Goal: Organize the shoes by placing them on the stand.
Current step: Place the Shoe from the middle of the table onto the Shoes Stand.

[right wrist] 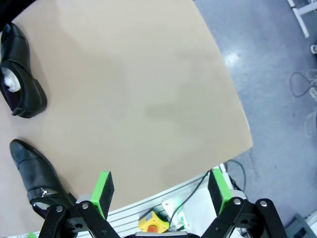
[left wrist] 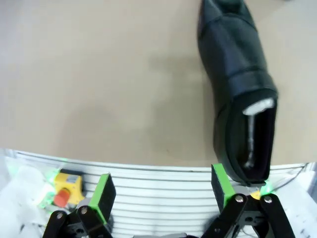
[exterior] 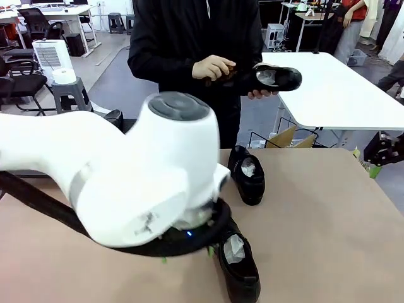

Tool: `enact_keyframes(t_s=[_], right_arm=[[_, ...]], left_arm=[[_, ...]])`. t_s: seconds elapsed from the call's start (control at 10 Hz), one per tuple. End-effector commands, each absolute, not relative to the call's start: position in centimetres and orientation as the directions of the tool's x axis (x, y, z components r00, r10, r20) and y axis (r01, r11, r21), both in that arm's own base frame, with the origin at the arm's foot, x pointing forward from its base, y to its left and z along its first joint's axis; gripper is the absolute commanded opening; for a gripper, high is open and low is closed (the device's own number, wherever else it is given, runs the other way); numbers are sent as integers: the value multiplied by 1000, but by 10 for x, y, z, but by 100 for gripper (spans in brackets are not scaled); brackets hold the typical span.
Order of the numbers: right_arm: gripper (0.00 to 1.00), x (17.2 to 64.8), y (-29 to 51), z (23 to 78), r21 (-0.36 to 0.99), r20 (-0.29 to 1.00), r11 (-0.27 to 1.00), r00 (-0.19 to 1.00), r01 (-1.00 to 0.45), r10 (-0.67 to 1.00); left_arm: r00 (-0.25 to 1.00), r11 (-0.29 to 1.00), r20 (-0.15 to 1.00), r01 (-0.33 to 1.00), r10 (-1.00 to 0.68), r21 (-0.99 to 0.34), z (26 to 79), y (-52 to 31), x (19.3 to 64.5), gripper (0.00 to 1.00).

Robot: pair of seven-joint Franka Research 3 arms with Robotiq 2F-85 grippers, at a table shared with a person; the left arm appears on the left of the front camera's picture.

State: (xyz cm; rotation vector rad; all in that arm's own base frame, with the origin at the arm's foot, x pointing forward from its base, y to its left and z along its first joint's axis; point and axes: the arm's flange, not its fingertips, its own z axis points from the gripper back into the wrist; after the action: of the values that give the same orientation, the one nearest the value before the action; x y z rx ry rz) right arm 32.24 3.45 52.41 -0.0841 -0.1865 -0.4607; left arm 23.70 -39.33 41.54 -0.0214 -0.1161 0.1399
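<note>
Bench [exterior: 328,214] top in the front view is a flat, matte tan sheet, bare and open across its right half out to the right edge. The right gripper [exterior: 380,151] hangs dark and well up there, and from this side I cannot tell its spread. The bulky, smooth white left arm [exterior: 126,177] crosses the left and middle, blurred. Beside it a glossy black far shoe [exterior: 247,173] lies near the far edge with crumpled white paper inside. A near shoe [exterior: 241,268] of the same kind lies close to the robot's edge, partly under the arm. Across the bench a person [exterior: 183,38] in black holds a third, the held shoe [exterior: 278,77], well clear of the bench. In the left wrist view the left gripper [left wrist: 163,196] is spread wide with nothing between its green pads, over the ribbed pale strip along the bench's edge. The near shoe lies on the tan surface with its open heel end at that edge, close to one pad; I cannot tell if they touch. Bare bench stretches to its other side. A yellow box with a red stop button [left wrist: 62,196] sits past the strip. In the right wrist view the right gripper is likewise spread and empty above the bench's edge. Both shoes lie far to one side, and the rest is bare to the rounded corner, then blue-grey floor [right wrist: 277,99] with cables [right wrist: 302,89].
</note>
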Motion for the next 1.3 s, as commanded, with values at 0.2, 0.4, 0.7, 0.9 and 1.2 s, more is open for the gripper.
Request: enact_keyframes(t_s=[0.2,0.4,0.7,0.9,1.2], right_arm=[[100,321,34,523,-35,200,892,878,450,-435],[100,321,34,523,-35,200,892,878,450,-435],[100,321,34,523,-35,200,892,878,450,-435],[100,321,34,523,-35,200,892,878,450,-435],[100,321,34,523,-35,200,892,878,450,-435]], left_arm=[[971,977,124,-196,205,-78,402,-419,241,100],[974,982,128,-178,186,-69,398,-428,242,100],[981,988,121,-153,155,-27,388,-450,257,100],[986,989,87,-145,144,2,377,-458,264,100],[991,991,31,-133,133,6,358,-462,267,100]])
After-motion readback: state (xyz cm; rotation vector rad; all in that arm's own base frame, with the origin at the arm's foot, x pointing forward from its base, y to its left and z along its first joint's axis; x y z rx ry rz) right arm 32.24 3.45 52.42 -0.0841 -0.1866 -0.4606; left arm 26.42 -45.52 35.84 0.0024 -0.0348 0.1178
